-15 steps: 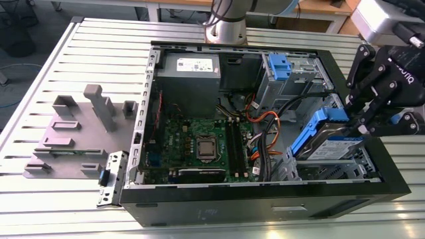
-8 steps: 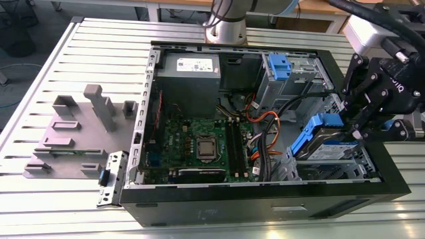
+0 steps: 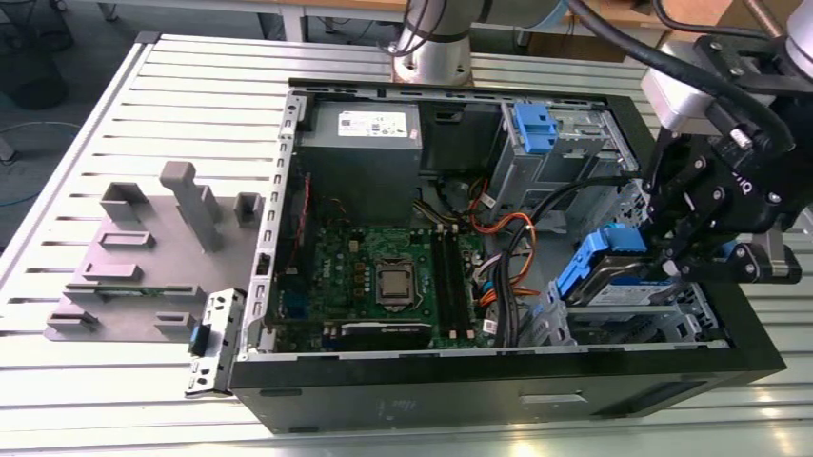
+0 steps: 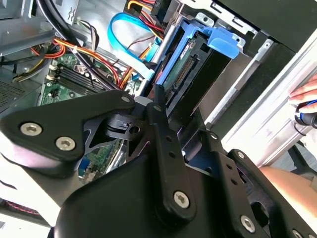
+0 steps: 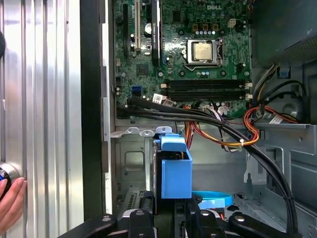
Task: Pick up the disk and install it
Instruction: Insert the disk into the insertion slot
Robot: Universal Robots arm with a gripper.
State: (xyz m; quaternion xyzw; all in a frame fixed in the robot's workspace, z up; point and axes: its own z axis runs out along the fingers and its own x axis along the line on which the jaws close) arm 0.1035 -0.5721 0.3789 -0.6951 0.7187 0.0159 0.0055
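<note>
Now tool (image 3: 664, 263) grips disk (image 3: 607, 278) — blue-white label (image 3: 631, 291) showing — inside computer case (image 3: 508, 378).

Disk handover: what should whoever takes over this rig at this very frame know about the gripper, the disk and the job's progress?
The gripper is shut on the flat silver-metal disk with its blue plastic bracket.
The disk is lifted and held tilted at the grey metal drive cage, at the exterior view's right end of the open black computer case.
Done: pick-up. Left: the disk is not yet seated in the cage.
A person's hand is beside the case.
</note>
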